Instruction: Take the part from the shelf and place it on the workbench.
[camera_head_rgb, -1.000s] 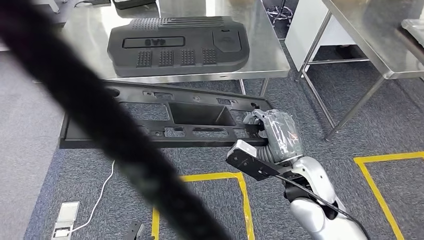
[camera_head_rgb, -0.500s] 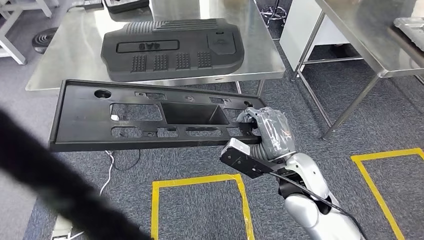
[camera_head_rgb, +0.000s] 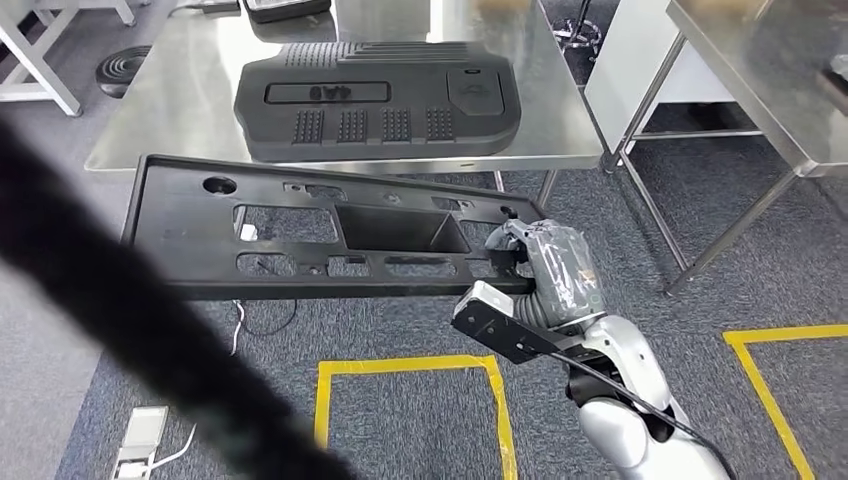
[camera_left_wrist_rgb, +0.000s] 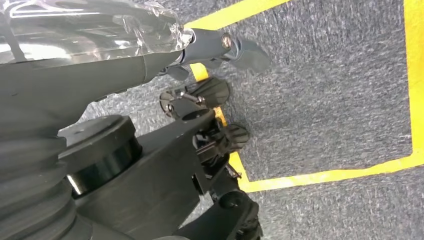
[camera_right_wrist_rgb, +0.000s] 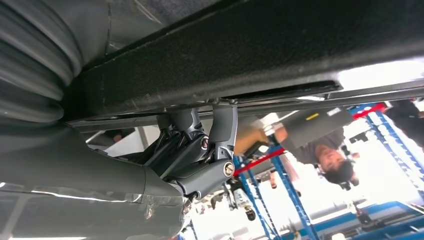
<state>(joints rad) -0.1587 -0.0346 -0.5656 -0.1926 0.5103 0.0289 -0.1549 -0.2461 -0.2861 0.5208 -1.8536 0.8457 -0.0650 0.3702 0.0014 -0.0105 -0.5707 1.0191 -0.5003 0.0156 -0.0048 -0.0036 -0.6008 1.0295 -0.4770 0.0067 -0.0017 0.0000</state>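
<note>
The part is a long black plastic panel (camera_head_rgb: 200, 235) with several cut-outs, held level in the air just in front of the workbench. My right hand (camera_head_rgb: 545, 262), wrapped in clear film, grips its right end. In the right wrist view the fingers (camera_right_wrist_rgb: 222, 125) curl around the panel's edge (camera_right_wrist_rgb: 280, 55). The workbench is a steel table (camera_head_rgb: 170, 125) ahead of me, with a black ribbed engine cover (camera_head_rgb: 375, 100) lying on it. My left hand (camera_left_wrist_rgb: 200, 100) hangs over the grey carpet with its fingers apart and nothing in it.
A second steel table (camera_head_rgb: 760, 80) stands at the right. Yellow tape (camera_head_rgb: 410, 365) marks squares on the carpet, and a power strip (camera_head_rgb: 135, 440) with a white cable lies at the lower left. A blurred dark band (camera_head_rgb: 120, 310) crosses the left of the head view. A person (camera_right_wrist_rgb: 320, 150) stands beyond.
The whole head view has shifted, so the camera moved; the table now sits a little further right. The panel stays in my right hand. The dark band has swung across the left side.
</note>
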